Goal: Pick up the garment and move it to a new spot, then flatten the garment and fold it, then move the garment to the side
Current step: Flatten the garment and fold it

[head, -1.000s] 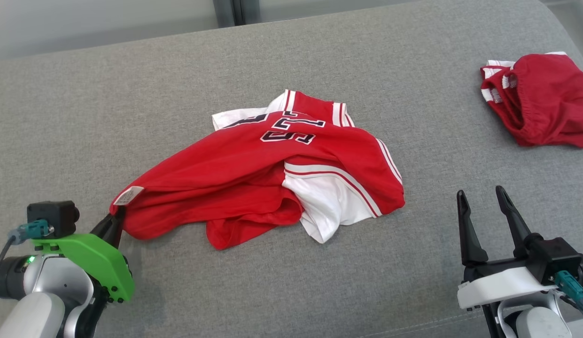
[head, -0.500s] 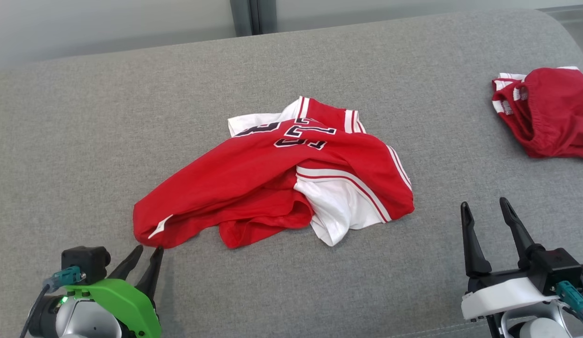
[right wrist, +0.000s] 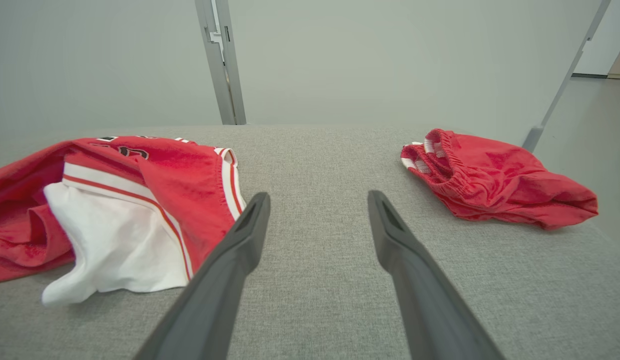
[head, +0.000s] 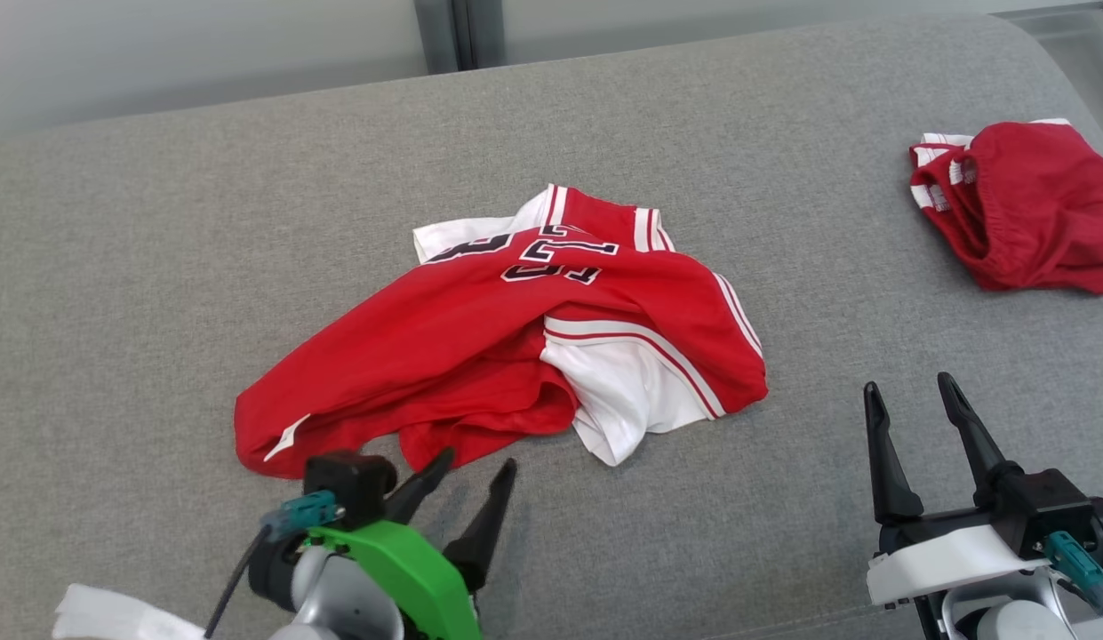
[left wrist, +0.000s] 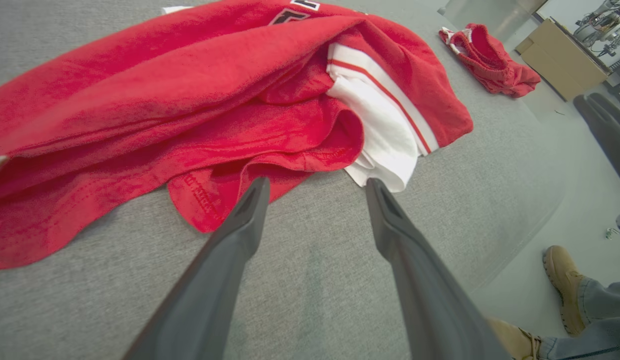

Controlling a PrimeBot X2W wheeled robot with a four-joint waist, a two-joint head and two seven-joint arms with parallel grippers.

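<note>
A crumpled red and white jersey, the garment [head: 480, 347], lies in a heap in the middle of the grey cushion [head: 160, 267]; black and white lettering shows on its far side. My left gripper [head: 476, 462] stands open just in front of the heap's near hem, holding nothing. In the left wrist view the garment [left wrist: 190, 100] spreads right beyond my left gripper [left wrist: 314, 185], whose tips sit just short of the red fold. My right gripper [head: 907, 389] hovers open over bare cushion to the right of the garment. In the right wrist view the garment [right wrist: 140, 200] lies left of my right gripper [right wrist: 317, 197].
A second red garment [head: 1013, 204] with a white-striped elastic band lies bunched at the far right of the cushion, also visible as the red bundle [right wrist: 489, 180] in the right wrist view. A person's tan boot [left wrist: 562, 280] stands on the floor beyond the cushion's edge.
My left gripper let go of the garment's left corner, opened, and moved right along the near hem. The corner dropped flat onto the cushion. The right gripper kept still.
</note>
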